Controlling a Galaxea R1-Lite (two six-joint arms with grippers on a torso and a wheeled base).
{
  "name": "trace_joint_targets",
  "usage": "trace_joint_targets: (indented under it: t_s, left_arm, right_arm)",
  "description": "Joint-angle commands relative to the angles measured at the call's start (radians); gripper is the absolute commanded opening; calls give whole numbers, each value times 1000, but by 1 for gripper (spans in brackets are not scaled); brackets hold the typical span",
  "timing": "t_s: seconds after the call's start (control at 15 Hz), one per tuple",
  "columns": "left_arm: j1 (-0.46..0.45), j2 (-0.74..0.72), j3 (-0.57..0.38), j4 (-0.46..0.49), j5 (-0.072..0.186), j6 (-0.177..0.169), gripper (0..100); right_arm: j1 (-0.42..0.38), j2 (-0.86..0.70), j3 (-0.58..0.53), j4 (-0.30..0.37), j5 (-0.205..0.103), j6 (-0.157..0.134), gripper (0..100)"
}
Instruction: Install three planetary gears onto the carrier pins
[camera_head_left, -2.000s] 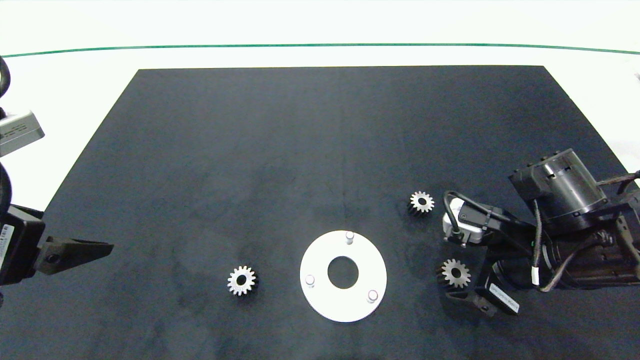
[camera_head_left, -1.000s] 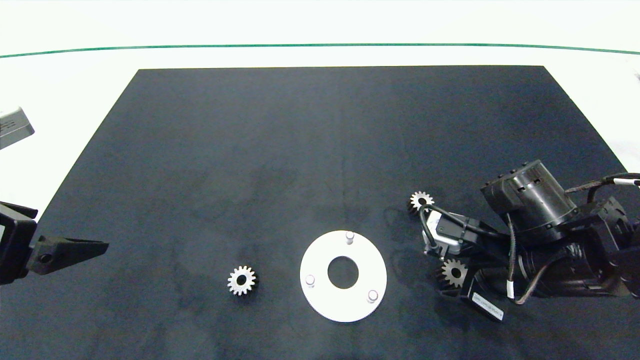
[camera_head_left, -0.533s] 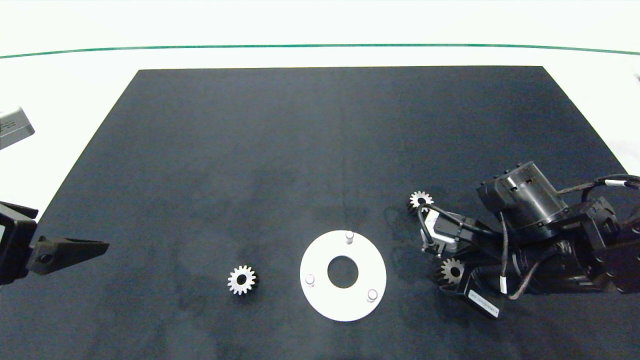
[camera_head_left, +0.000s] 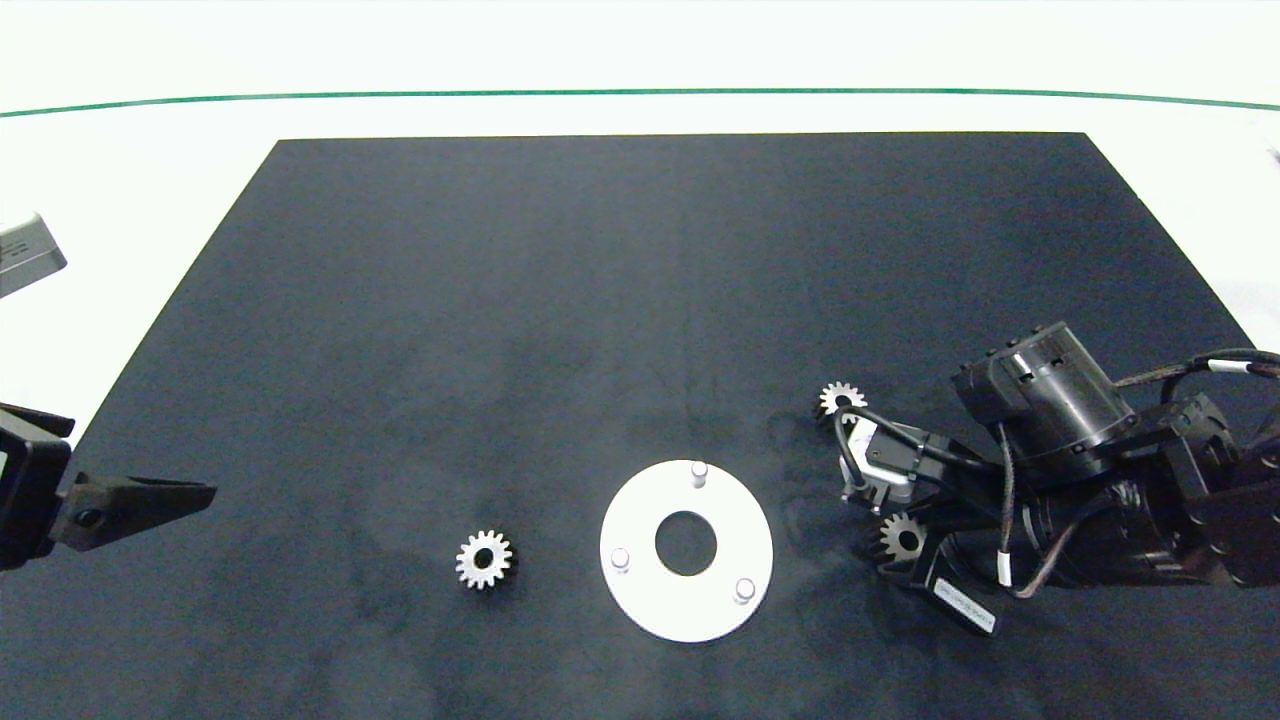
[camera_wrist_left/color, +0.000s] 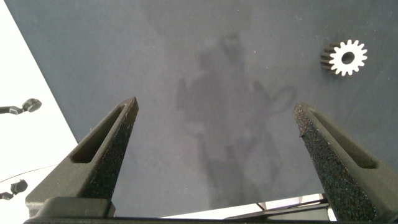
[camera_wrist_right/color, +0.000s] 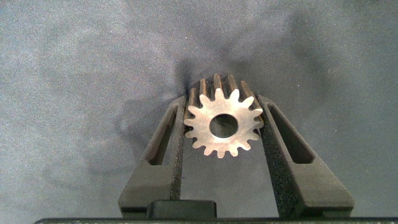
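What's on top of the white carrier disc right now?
Only its three carrier pins stand on the white disc; all are bare. No gear is on it, and the dark mat shows through its centre hole. Nothing covers it.

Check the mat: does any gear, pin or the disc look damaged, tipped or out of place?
Nothing stands out. The white disc lies flat, its three carrier pins upright and bare. The planetary gears lie flat on the mat, undamaged; the right gripper straddles one.

Right gripper (camera_wrist_right/color: 222, 134): low at the mat's right, fingers pressed against a gear's (camera_wrist_right/color: 222, 121) 2 sides.
Left gripper (camera_wrist_left/color: 217, 155): parked at left edge, fingers spread wide.
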Motion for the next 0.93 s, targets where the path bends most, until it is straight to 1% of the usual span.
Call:
trace_joint_targets:
  t_s: [0.07,0.33,0.4,0.53,0.67,0.8,0.93]
  left_arm:
    - [0,-5,0,4,1,2,100]
    - [0,-9,0,4,1,2,100]
    - [0,-11,0,4,1,2,100]
    - [0,-15,-1,4,1,2,100]
    - [0,-23,-1,4,20,2,100]
    - [0,-28,-1,4,21,2,100]
    - [0,-28,-1,4,23,2,100]
  right_arm:
    - [23,-32,6,4,0,-4,30]
    - [98,-144,48,9,-1,-4,22]
    - [127,-181,55,12,-3,-4,19]
    - [164,-184,48,18,-4,-3,19]
    - [206,-152,25,18,-3,23,19]
    - [239,-74,-23,13,-3,52,19]
    - [269,-3,-76,12,-1,68,19]
